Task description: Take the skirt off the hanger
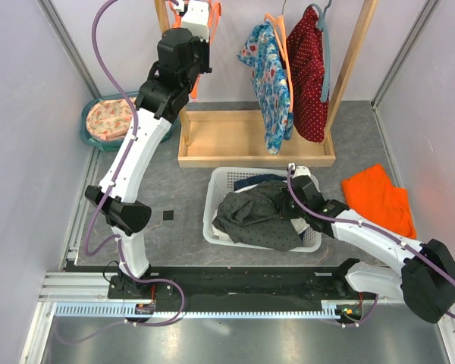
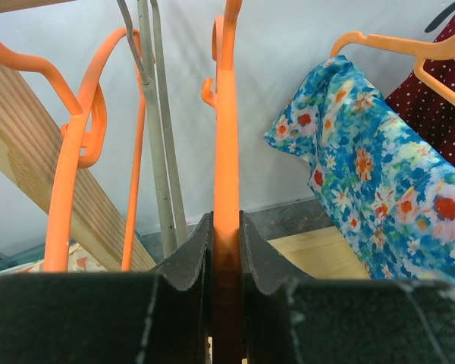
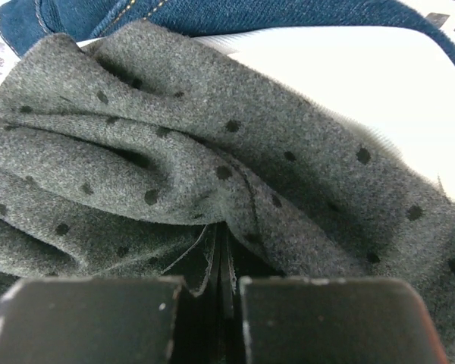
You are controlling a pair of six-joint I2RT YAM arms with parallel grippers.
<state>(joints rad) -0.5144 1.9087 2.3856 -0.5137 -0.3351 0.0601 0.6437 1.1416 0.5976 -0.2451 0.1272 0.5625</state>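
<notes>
Materials and finishes, rack and basket area

We note the skirt [image 3: 212, 152] as grey matt cloth, felt-like and slightly fuzzy, with dark dots; the hanger [image 2: 226, 152] as smooth orange plastic with a slight sheen; the left gripper [image 2: 226, 224] and right gripper [image 3: 220, 282] have matt black fingers, faintly grainy, flecked with pale scuffs; the rack [image 1: 250, 138] is pale bare wood with visible grain; the basket [image 1: 231, 176] is white perforated plastic; the floral garment [image 2: 379, 174] is thin printed cloth; the denim [image 3: 212, 15] is blue woven cloth with stitched seams; the table [image 1: 174, 189] we record as grey, matt, mottled.
</notes>
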